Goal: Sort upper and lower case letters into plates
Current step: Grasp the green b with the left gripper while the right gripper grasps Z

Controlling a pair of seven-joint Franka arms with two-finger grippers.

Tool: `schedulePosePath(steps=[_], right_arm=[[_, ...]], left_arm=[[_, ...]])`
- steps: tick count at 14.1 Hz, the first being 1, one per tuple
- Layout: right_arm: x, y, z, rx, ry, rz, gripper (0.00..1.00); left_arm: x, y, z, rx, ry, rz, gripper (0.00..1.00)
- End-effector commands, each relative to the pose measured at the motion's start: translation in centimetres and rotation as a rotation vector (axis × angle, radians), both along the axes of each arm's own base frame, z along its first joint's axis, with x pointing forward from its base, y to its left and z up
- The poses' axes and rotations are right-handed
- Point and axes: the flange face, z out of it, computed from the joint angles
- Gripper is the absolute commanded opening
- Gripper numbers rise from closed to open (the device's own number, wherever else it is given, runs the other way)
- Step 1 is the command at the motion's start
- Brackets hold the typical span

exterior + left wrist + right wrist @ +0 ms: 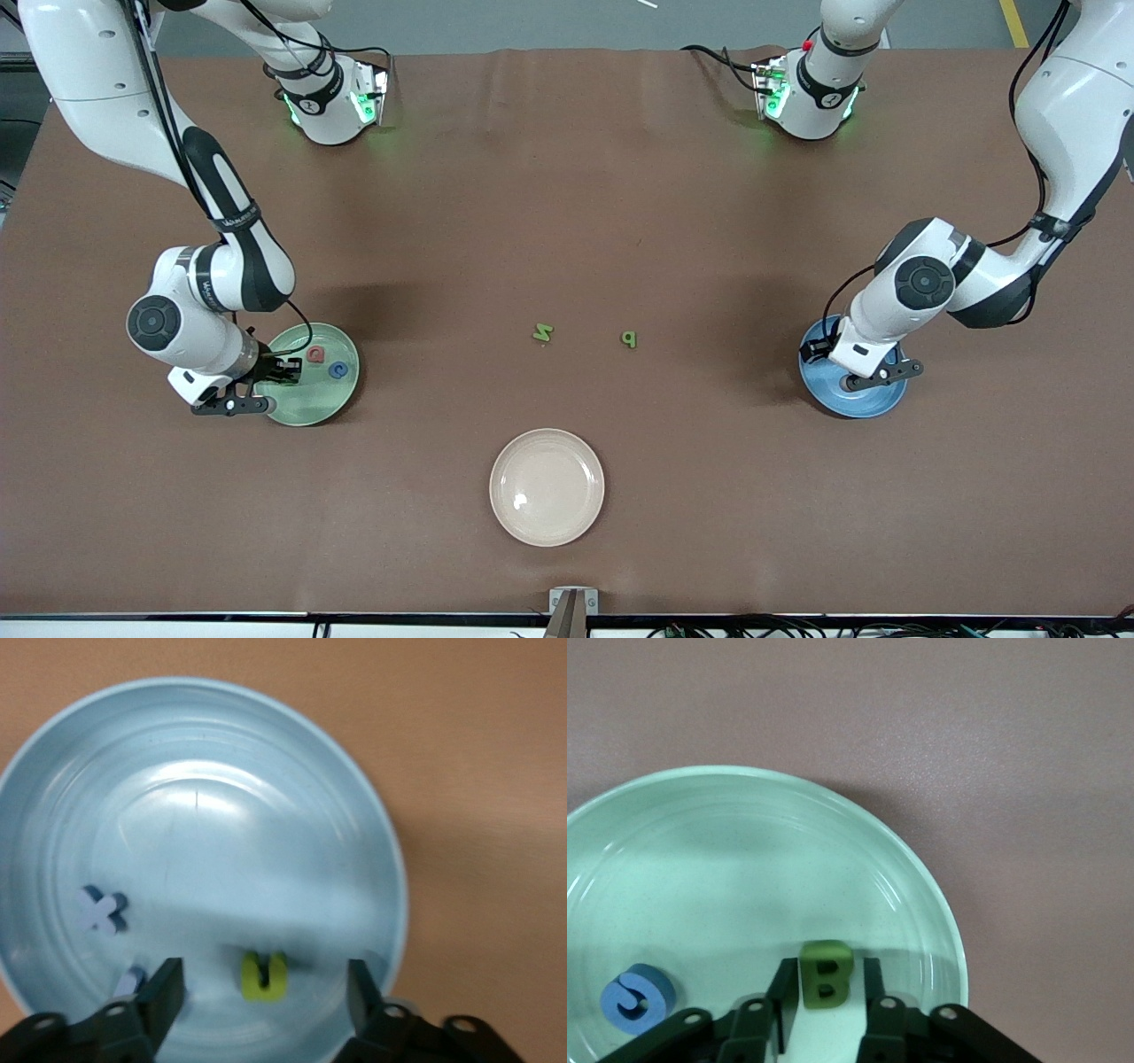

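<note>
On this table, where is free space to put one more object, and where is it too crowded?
Bare cloth lies between the green N and the cream plate, and from the letters up to the arm bases. It is crowded at the green plate under the right gripper and the blue plate under the left gripper.

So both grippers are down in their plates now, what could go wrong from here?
The green B stands on edge between the right gripper fingers in the mint plate; it may cling and lift out. The open left gripper straddles the yellow letter in the blue plate and could drag it.
</note>
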Motion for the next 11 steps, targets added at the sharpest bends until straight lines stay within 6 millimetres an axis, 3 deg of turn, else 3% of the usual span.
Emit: schedulePosePath(steps=[1,2,4,6,8,11], right_arm=[[-0.5,0.3,1.5,0.016,-0.011,-0.011,1.0],[-0.2,1.2,1.9,0.025,-0.019,-0.005,1.0],[0.3,3.3,3.4,0.038,-0.012,-0.048,1.0],[0.2,7.8,4.8,0.06,0.009,-0.135,1.0],[-0.3,11.7,6.0,0.078,0.008,-0.232,1.0],[-2.1,19.7,6.4,0.089,0.014,-0.339,1.0]], left_arm=[[0.3,-3.4,6.6,0.023,0.058,0.037,1.0],[0.3,-5.3,8.6,0.011,0.086,0.067,1.0],[-0.1,-11.0,10.2,0.003,0.083,0.089,1.0],[-0.9,-17.2,11.0,-0.016,0.063,0.072,1.0],[-1.1,-21.9,10.0,-0.022,0.063,0.028,1.0],[-2.6,-28.7,7.5,-0.029,0.044,-0.024,1.0]])
